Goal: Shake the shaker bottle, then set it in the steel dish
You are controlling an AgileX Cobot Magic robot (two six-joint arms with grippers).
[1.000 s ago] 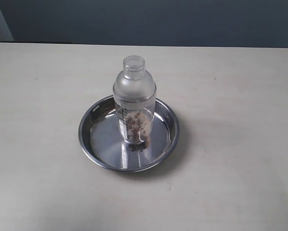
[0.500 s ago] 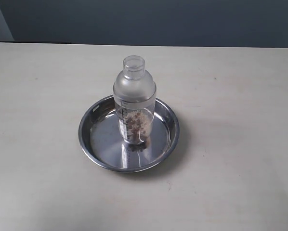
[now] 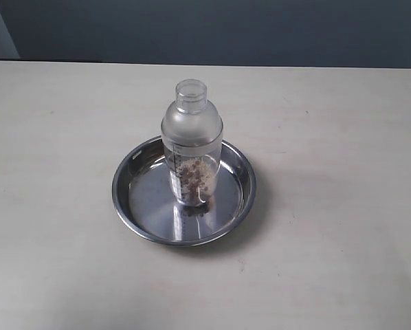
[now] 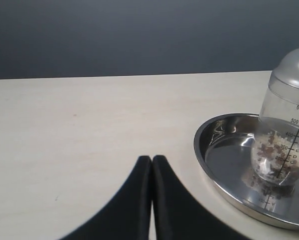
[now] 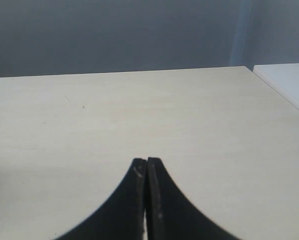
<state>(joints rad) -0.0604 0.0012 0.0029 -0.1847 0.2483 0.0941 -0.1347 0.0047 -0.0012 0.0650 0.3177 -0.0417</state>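
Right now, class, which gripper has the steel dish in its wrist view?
The left gripper: its view shows the steel dish with the shaker bottle standing in it. The right gripper's view shows neither.

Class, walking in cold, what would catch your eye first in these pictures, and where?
The frosted shaker bottle stands upright in the shiny steel dish on the pale table, brown granules in its base. The black left tool and right tool are shut and empty, away from the dish.
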